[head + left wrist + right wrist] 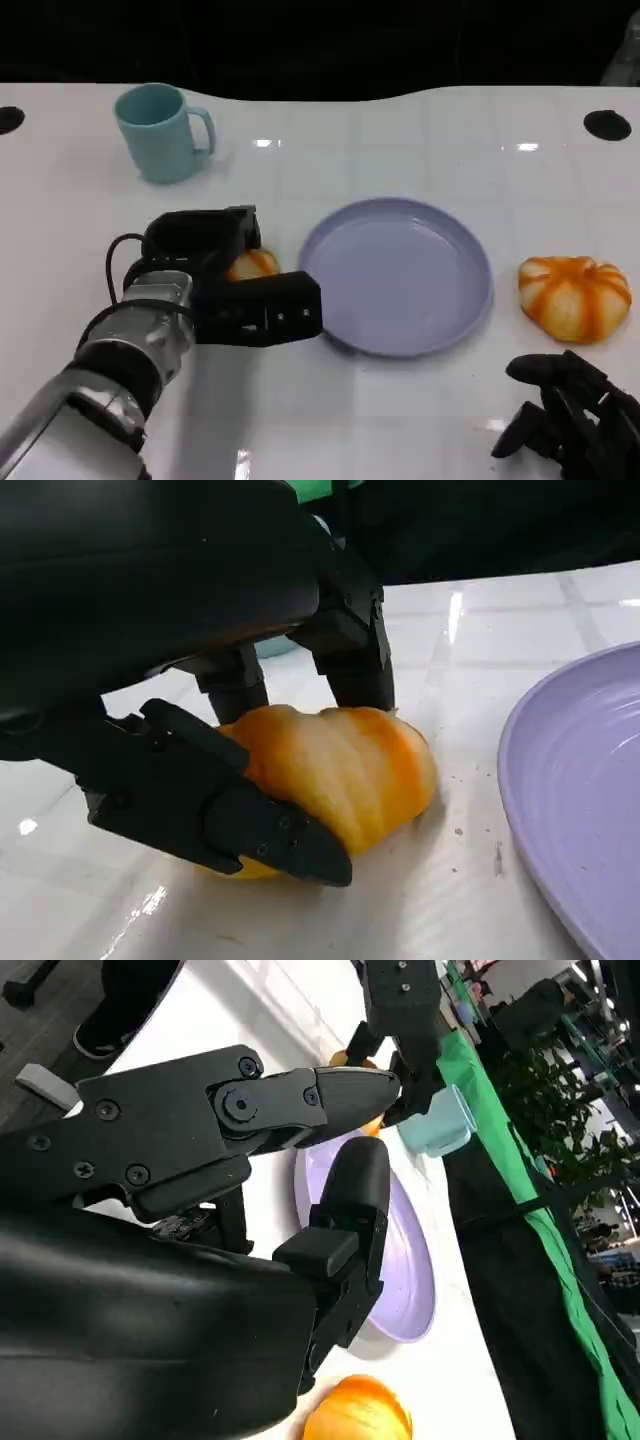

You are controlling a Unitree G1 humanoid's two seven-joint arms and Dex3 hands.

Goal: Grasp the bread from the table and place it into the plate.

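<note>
The left hand closes its fingers around the bread beside the plate; the right hand rests empty, fingers loosely curled.

The bench is white and glossy, throwing back lamp glints. The lilac plate looks like smooth, satin plastic, and the teal mug like matt plastic. The bread has a matt crust. The left robot hand is matt black plastic on a brushed-metal forearm.

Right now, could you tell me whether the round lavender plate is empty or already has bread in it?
Empty. The round lavender plate shows only bare surface; the left hand grips one orange-striped bread roll beside it on the table.
</note>
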